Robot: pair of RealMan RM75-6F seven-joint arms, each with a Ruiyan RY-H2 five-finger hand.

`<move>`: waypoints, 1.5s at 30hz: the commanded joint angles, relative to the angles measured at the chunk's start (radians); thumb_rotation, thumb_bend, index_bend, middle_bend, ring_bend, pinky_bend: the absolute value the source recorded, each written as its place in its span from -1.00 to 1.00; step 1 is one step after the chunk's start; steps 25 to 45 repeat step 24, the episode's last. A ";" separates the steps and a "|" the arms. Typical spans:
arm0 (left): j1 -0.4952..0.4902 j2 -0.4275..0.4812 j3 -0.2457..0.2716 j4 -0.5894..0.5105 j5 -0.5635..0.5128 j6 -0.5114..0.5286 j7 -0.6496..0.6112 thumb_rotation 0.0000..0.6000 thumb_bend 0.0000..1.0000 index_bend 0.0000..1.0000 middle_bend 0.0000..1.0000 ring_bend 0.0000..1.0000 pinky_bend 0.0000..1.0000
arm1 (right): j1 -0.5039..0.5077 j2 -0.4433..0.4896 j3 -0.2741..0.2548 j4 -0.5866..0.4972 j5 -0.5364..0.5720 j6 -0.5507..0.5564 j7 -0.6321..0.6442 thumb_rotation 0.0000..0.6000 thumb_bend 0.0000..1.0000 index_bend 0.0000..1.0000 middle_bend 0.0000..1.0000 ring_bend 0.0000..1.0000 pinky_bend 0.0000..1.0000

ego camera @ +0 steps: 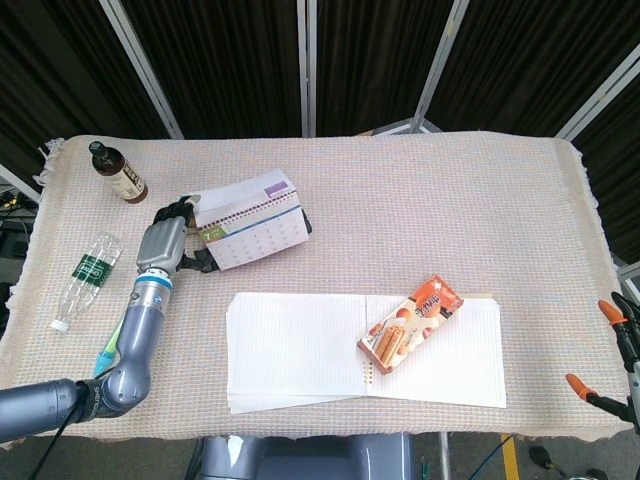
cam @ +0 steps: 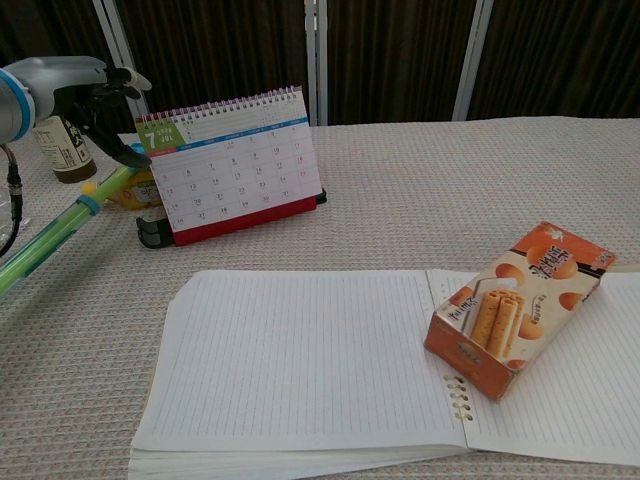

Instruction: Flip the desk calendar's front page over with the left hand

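Note:
The desk calendar [ego camera: 256, 229] stands on the cloth at the left rear, its date grid facing me under a spiral binding [cam: 235, 165]. The page that was up now lies folded behind the top edge, showing as a pale strip in the head view. My left hand [ego camera: 164, 236] is just off the calendar's left end, a little above the table. In the chest view the left hand [cam: 98, 104] holds nothing; its dark fingers hang apart and the thumb points toward the calendar's corner. The right hand is partly visible at the right edge of the head view.
A brown bottle [ego camera: 118, 172] stands at the far left rear and a plastic water bottle [ego camera: 88, 275] lies by the left edge. A green-and-blue pen [cam: 50, 240] runs under my left arm. An open notebook [cam: 310, 350] with a biscuit box [cam: 520, 300] on it fills the front.

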 commanded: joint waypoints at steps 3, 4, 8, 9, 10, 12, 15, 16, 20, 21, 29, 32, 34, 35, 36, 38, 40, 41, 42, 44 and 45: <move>0.036 0.034 0.012 -0.052 0.069 0.019 -0.055 1.00 -0.46 -1.00 -1.00 -1.00 -1.00 | -0.003 0.000 0.000 0.001 -0.002 0.006 0.000 1.00 -0.86 -0.99 -1.00 -1.00 -1.00; 0.049 0.042 0.019 -0.069 0.097 0.028 -0.071 1.00 -0.46 -1.00 -1.00 -1.00 -1.00 | -0.003 0.001 0.000 0.002 -0.002 0.006 0.000 1.00 -0.86 -0.99 -1.00 -1.00 -1.00; 0.131 0.076 0.090 -0.143 0.285 0.109 -0.137 1.00 -0.45 -1.00 -1.00 -1.00 -1.00 | -0.002 -0.002 0.001 0.006 0.004 0.000 -0.008 1.00 -0.86 -0.99 -1.00 -1.00 -1.00; 0.168 0.087 0.139 -0.159 0.378 0.149 -0.148 1.00 -0.45 -1.00 -1.00 -1.00 -1.00 | -0.001 -0.003 0.001 0.008 0.007 -0.003 -0.014 1.00 -0.86 -0.99 -1.00 -1.00 -1.00; 0.194 0.094 0.176 -0.166 0.440 0.181 -0.150 1.00 -0.45 -1.00 -1.00 -1.00 -1.00 | 0.000 -0.005 0.002 0.008 0.009 -0.005 -0.018 1.00 -0.86 -0.99 -1.00 -1.00 -1.00; 0.247 0.106 0.263 -0.164 0.570 0.250 -0.136 1.00 -0.45 -1.00 -1.00 -1.00 -1.00 | 0.001 -0.009 0.003 0.009 0.014 -0.011 -0.028 1.00 -0.86 -0.99 -1.00 -1.00 -1.00; 0.338 0.108 0.388 -0.131 0.748 0.363 -0.130 1.00 -0.51 -1.00 -1.00 -1.00 -1.00 | 0.004 -0.017 0.002 0.009 0.018 -0.023 -0.049 1.00 -0.86 -0.99 -1.00 -1.00 -1.00; 0.352 0.108 0.405 -0.124 0.769 0.379 -0.130 1.00 -0.53 -1.00 -1.00 -1.00 -1.00 | 0.004 -0.018 0.001 0.009 0.019 -0.025 -0.054 1.00 -0.86 -0.99 -1.00 -1.00 -1.00; 0.470 0.089 0.511 -0.046 0.930 0.528 -0.149 1.00 -0.54 -1.00 -1.00 -1.00 -1.00 | 0.006 -0.032 0.001 0.007 0.020 -0.032 -0.092 1.00 -0.86 -0.99 -1.00 -1.00 -1.00; 0.491 0.083 0.526 -0.027 0.954 0.553 -0.157 1.00 -0.54 -1.00 -1.00 -1.00 -1.00 | 0.006 -0.034 0.000 0.005 0.017 -0.031 -0.098 1.00 -0.86 -0.99 -1.00 -1.00 -1.00; 0.548 0.081 0.560 0.021 1.010 0.611 -0.177 1.00 -0.54 -1.00 -1.00 -1.00 -1.00 | 0.003 -0.038 -0.002 0.000 0.006 -0.021 -0.115 1.00 -0.86 -0.99 -1.00 -1.00 -1.00; 0.548 0.081 0.560 0.021 1.010 0.611 -0.177 1.00 -0.54 -1.00 -1.00 -1.00 -1.00 | 0.003 -0.038 -0.002 0.000 0.006 -0.021 -0.115 1.00 -0.86 -0.99 -1.00 -1.00 -1.00; 0.548 0.081 0.560 0.021 1.010 0.611 -0.177 1.00 -0.54 -1.00 -1.00 -1.00 -1.00 | 0.003 -0.038 -0.002 0.000 0.006 -0.021 -0.115 1.00 -0.86 -0.99 -1.00 -1.00 -1.00; 0.548 0.081 0.560 0.021 1.010 0.611 -0.177 1.00 -0.54 -1.00 -1.00 -1.00 -1.00 | 0.003 -0.038 -0.002 0.000 0.006 -0.021 -0.115 1.00 -0.86 -0.99 -1.00 -1.00 -1.00; 0.548 0.081 0.560 0.021 1.010 0.611 -0.177 1.00 -0.54 -1.00 -1.00 -1.00 -1.00 | 0.003 -0.038 -0.002 0.000 0.006 -0.021 -0.115 1.00 -0.86 -0.99 -1.00 -1.00 -1.00; 0.548 0.081 0.560 0.021 1.010 0.611 -0.177 1.00 -0.54 -1.00 -1.00 -1.00 -1.00 | 0.003 -0.038 -0.002 0.000 0.006 -0.021 -0.115 1.00 -0.86 -0.99 -1.00 -1.00 -1.00; 0.548 0.081 0.560 0.021 1.010 0.611 -0.177 1.00 -0.54 -1.00 -1.00 -1.00 -1.00 | 0.003 -0.038 -0.002 0.000 0.006 -0.021 -0.115 1.00 -0.86 -0.99 -1.00 -1.00 -1.00; 0.548 0.081 0.560 0.021 1.010 0.611 -0.177 1.00 -0.54 -1.00 -1.00 -1.00 -1.00 | 0.003 -0.038 -0.002 0.000 0.006 -0.021 -0.115 1.00 -0.86 -0.99 -1.00 -1.00 -1.00; 0.548 0.081 0.560 0.021 1.010 0.611 -0.177 1.00 -0.54 -1.00 -1.00 -1.00 -1.00 | 0.003 -0.038 -0.002 0.000 0.006 -0.021 -0.115 1.00 -0.86 -0.99 -1.00 -1.00 -1.00; 0.548 0.081 0.560 0.021 1.010 0.611 -0.177 1.00 -0.54 -1.00 -1.00 -1.00 -1.00 | 0.003 -0.038 -0.002 0.000 0.006 -0.021 -0.115 1.00 -0.86 -0.99 -1.00 -1.00 -1.00; 0.548 0.081 0.560 0.021 1.010 0.611 -0.177 1.00 -0.54 -1.00 -1.00 -1.00 -1.00 | 0.003 -0.038 -0.002 0.000 0.006 -0.021 -0.115 1.00 -0.86 -0.99 -1.00 -1.00 -1.00</move>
